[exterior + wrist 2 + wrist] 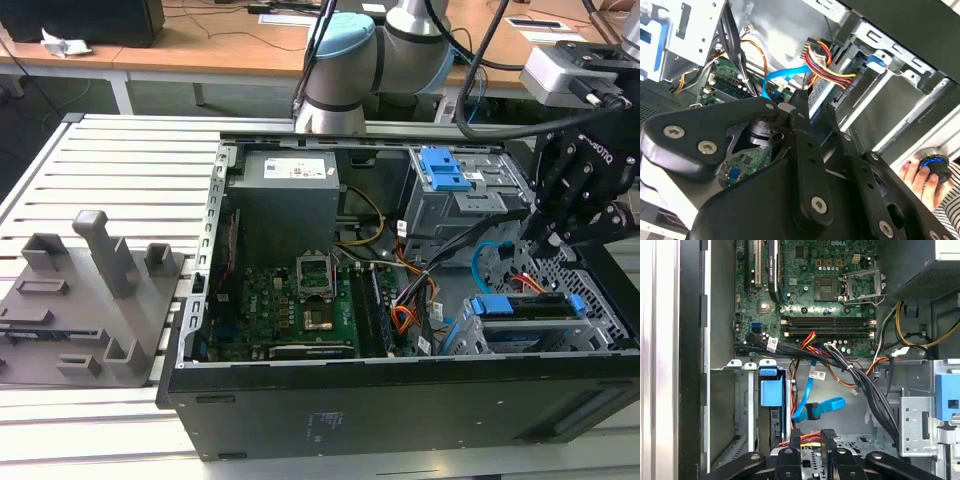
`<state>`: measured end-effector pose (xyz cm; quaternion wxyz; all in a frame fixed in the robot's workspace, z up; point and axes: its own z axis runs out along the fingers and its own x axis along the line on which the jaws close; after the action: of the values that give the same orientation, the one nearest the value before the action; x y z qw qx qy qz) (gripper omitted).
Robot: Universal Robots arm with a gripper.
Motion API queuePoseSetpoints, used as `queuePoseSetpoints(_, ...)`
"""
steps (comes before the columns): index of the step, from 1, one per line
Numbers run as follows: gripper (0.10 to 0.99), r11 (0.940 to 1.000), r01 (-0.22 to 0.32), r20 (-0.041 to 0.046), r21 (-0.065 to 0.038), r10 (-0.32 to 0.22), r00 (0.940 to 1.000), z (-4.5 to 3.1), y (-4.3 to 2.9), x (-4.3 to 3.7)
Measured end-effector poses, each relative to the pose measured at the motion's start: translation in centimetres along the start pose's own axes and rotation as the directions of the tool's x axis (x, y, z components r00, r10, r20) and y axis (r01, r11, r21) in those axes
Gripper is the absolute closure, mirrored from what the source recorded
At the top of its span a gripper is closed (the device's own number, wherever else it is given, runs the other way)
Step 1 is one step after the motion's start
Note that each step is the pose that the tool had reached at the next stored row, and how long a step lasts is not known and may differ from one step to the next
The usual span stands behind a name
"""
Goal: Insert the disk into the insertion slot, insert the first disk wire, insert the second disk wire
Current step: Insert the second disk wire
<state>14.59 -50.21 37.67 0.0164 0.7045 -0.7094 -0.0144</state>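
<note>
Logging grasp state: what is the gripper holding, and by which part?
Cannot be told. The gripper sits at the red-and-yellow wire bundle, but no hold shows clearly.

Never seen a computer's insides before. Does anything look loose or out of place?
Yes: the blue cable curls loose near the tool, and its plug end seems to hang free, joined to nothing.

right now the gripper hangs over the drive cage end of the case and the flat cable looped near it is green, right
No, the flat cable is blue, not green; the first wrist view shows it. The rest stands: the gripper hangs over the drive cage end of the case.
</note>
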Motion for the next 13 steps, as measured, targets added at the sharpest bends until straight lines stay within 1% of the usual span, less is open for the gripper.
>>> queuePoseSetpoints(1, 0.784, 1.0000, 0.004, -0.0002, 0.000, -0.004, 1.0000, 0.05, 0.54, -0.05)
queuePoseSetpoints(5, 0.784, 0.9999, 0.011, -0.0003, 0.000, -0.011, 0.9999, 0.19, 1.72, -0.04)
queuePoseSetpoints(8, 0.784, 0.9998, 0.018, -0.0007, 0.000, -0.018, 0.9998, 0.25, 2.25, -0.03)
queuePoseSetpoints(10, 0.784, 0.9997, 0.025, -0.0009, 0.000, -0.025, 0.9997, 0.43, 2.61, -0.02)
queuePoseSetpoints(13, 0.784, 0.9990, 0.044, -0.0021, 0.000, -0.044, 0.9990, 0.74, 2.79, -0.01)
